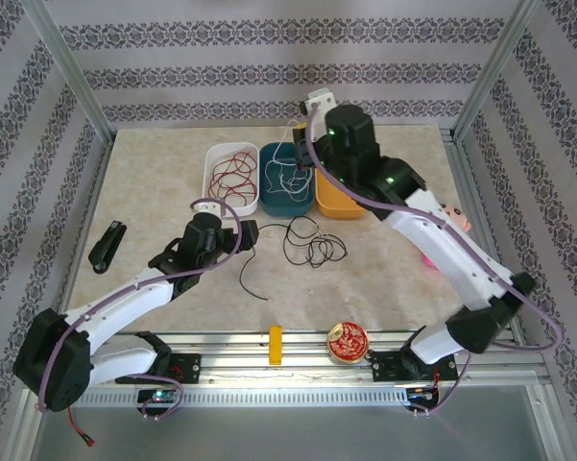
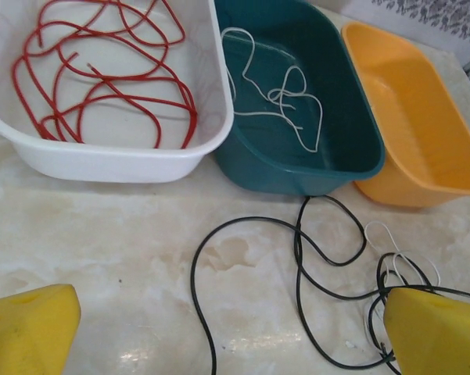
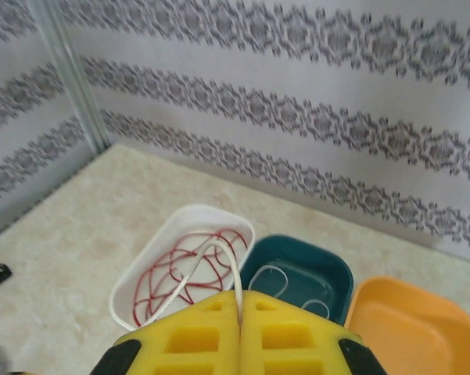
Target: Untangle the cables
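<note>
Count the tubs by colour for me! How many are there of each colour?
White tub: 1
Teal tub: 1
Orange tub: 1
Total: 3 tubs

white bin (image 2: 102, 160) cropped left and top, orange bin (image 2: 422, 117) cropped right, black cable (image 2: 192, 281) runs off near edge, white cable (image 2: 382, 224) partly behind fingertip (image 2: 438, 332) of left claw (image 2: 231, 336), pink item (image 1: 457, 215) mostly behind right arm (image 1: 461, 269)
</note>
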### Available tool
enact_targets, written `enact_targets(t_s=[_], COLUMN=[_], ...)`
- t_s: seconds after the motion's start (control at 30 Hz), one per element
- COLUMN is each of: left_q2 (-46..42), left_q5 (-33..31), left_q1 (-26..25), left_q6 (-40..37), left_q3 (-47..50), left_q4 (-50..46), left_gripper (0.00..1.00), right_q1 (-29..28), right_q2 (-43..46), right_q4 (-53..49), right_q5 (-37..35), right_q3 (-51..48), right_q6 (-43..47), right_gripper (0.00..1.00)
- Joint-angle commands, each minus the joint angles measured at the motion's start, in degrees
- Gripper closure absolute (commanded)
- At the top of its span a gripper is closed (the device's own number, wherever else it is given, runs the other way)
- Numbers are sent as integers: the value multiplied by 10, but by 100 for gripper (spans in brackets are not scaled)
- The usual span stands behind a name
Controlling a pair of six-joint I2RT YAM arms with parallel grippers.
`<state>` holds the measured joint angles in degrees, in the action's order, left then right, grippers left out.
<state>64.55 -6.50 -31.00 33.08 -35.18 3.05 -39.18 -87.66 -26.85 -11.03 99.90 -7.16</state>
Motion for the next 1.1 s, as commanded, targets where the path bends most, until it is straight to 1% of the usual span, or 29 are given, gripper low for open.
enact_targets(t_s=[0.0, 0.17, 0.43, 0.6, 0.83, 1.0, 1.07], left_q2=[-24, -52, -87, -95, -96, -102, -102], left_q5=[-40, -59, -86, -84, -80, -83, -82], left_q1=[4, 5, 5, 5, 5, 5, 5], left_q6=[6, 8, 8, 9, 10, 8, 9], left_q3=[14, 22, 37, 43, 45, 45, 45], left_q4=[-32, -59, -69, -70, -75, -80, -80], left_gripper=[1, 1, 1, 1, 1, 1, 1], right_q1=[13, 28, 58, 71, 75, 83, 87], right_q2=[-35, -106, -200, -269, -375, -421, -433], right_q4=[-25, -42, -53, -73, -118, -128, -128], right_q5=[-18, -23, -6, 9, 15, 45, 58], right_q3=[35, 64, 103, 145, 233, 259, 261], right_q6=[-27, -39, -64, -76, -86, -111, -125], right_gripper=[100, 100, 100, 100, 100, 100, 97])
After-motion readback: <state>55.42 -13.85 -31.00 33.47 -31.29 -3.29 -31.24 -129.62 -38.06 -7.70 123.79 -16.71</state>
